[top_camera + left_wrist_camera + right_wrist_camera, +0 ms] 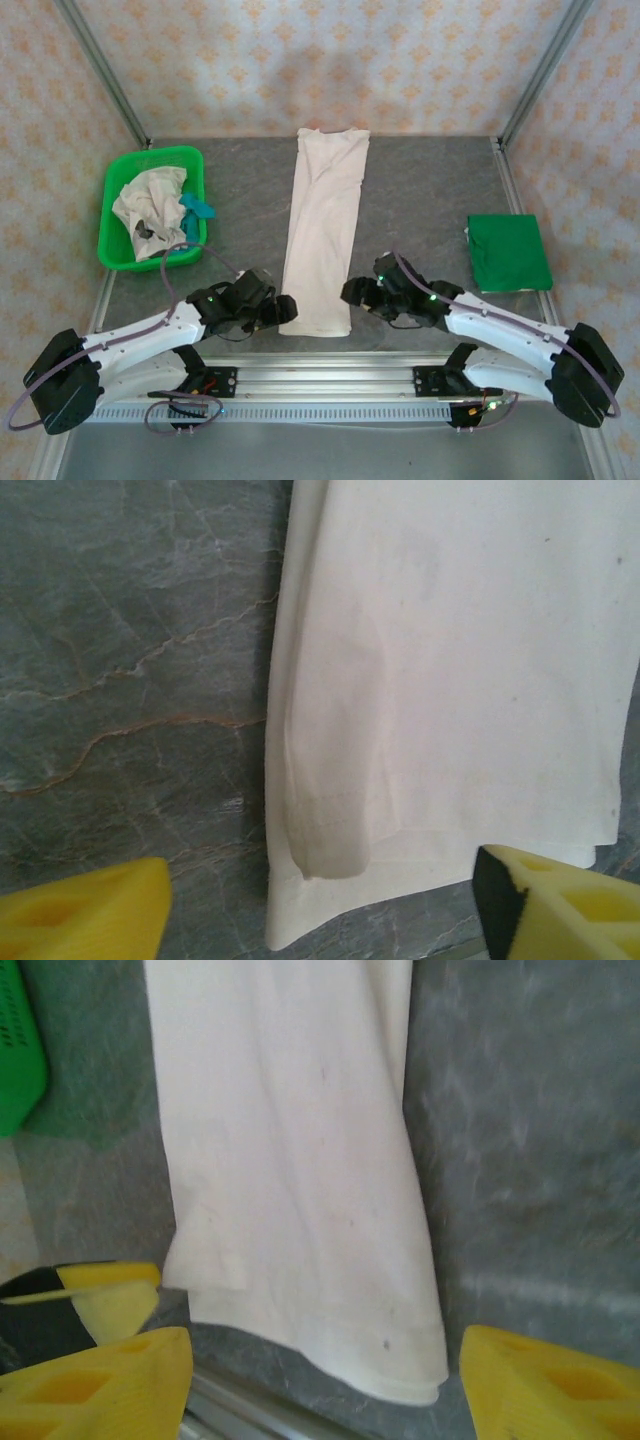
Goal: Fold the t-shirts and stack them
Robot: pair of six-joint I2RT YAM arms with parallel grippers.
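Left gripper [272, 308], right gripper [358, 293]: both wide, empty, flanking near hem of long cream cotton t-shirt [325, 230], folded into narrow strip, mid grey marbled surface [430, 190]. Crumpled cream t-shirt [148, 205] in green plastic basket [120, 250].

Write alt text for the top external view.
A long folded cream t-shirt lies down the middle of the table, left arm and right arm flanking its near end. A green basket of crumpled shirts sits left, a folded green t-shirt right.
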